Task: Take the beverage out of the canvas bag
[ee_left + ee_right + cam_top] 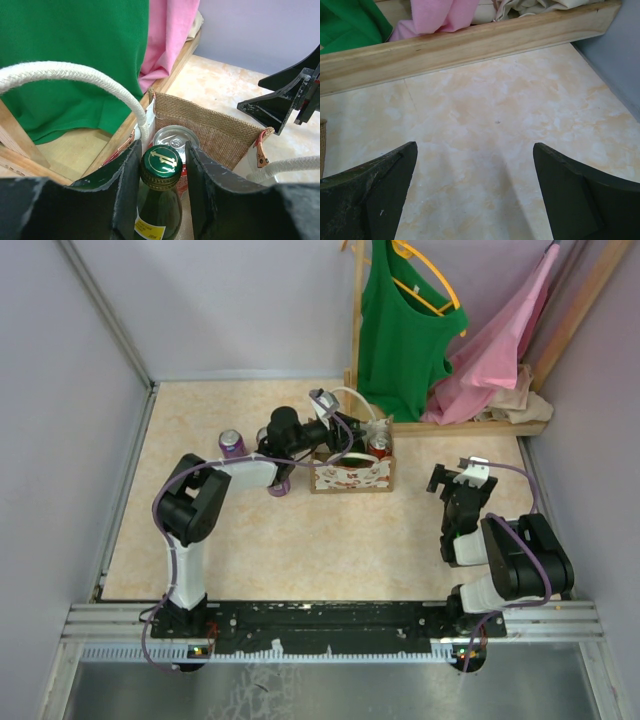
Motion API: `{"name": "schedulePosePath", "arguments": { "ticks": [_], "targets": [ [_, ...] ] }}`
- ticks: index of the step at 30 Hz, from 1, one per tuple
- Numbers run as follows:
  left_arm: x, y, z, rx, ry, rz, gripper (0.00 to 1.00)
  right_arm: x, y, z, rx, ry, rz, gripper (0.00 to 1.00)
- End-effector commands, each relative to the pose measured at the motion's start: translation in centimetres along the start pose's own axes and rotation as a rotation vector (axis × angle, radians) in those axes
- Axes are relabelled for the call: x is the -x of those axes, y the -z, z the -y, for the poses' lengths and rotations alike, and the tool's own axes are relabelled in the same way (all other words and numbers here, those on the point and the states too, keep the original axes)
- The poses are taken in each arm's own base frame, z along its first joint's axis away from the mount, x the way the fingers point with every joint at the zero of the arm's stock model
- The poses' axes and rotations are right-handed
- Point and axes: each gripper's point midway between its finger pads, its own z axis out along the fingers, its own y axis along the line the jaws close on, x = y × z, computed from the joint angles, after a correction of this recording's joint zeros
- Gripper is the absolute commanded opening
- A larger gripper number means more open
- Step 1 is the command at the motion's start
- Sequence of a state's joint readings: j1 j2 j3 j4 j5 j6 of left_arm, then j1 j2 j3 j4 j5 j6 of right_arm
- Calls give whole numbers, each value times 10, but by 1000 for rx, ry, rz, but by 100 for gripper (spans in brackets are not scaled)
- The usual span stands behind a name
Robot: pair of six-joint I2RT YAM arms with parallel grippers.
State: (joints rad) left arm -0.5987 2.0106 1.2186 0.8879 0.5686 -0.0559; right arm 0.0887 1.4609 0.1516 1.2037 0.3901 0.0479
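The canvas bag (pixel 350 476) stands mid-table, its burlap inner wall (pixel 215 132) and white rope handle (pixel 75 72) showing in the left wrist view. Inside it stand a green glass bottle with a green-and-gold cap (pixel 160 162) and, behind that, a red can with a silver top (pixel 175 136). My left gripper (pixel 162 146) reaches into the bag (pixel 345 440) and straddles the bottle's neck. Its left pad touches the cap, while a thin gap shows at the right pad. My right gripper (pixel 475 145) hovers wide open over bare table, right of the bag (pixel 452 480).
Two purple cans (pixel 232 443) (pixel 279 487) sit left of the bag by my left arm. Behind the bag, a wooden rack (pixel 470 427) carries a green shirt (pixel 400 330) and pink cloth (pixel 495 340). Walls close in the table.
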Motion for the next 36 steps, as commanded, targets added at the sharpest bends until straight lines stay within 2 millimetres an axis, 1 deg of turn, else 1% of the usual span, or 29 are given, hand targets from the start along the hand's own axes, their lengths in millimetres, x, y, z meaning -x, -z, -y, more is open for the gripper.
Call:
{"name": "schedulePosePath", "arguments": {
  "ticks": [1,3,7,9,15,18,19,20,21,22,23,26,29,32,36],
  "targets": [
    [-2,-1,6,-37,-1,22,46,21,-6,-1,-3,-27,69,99],
    [-5,-2,6,-40,1,17,48,22,-6,-2,-2,-28,69,99],
    [-11,-2,3,-30,9,8,63,22,-6,-2,-2,-27,69,99],
    [-12,-2,0,-18,11,6,67,21,-6,-2,-2,-27,68,99],
    [-7,-4,-5,-6,4,18,55,21,-6,-2,-2,-28,69,99],
    [-8,-6,-10,5,3,19,44,22,-6,-1,-2,-27,69,99],
    [-9,-6,-11,11,5,18,37,22,-6,-2,-2,-28,70,99],
    [-10,-7,-13,18,8,16,25,22,-6,-2,-2,-28,69,99],
    [-11,-7,-15,26,9,13,17,21,-6,-2,-2,-27,68,99],
    [-13,-8,-16,32,11,7,6,21,-6,-2,-2,-26,68,99],
    [-14,-7,-18,42,12,4,1,21,-6,-1,-3,-27,68,99],
    [-13,-7,-20,47,9,4,0,22,-6,-1,-3,-27,69,99],
    [1,-9,-20,48,-2,22,0,21,-6,-2,-1,-28,69,99],
    [24,-10,-18,42,-24,58,0,21,-6,-2,-2,-27,69,99],
    [63,-7,-14,43,-68,126,0,22,-6,-2,-2,-27,70,99]
  ]
}}
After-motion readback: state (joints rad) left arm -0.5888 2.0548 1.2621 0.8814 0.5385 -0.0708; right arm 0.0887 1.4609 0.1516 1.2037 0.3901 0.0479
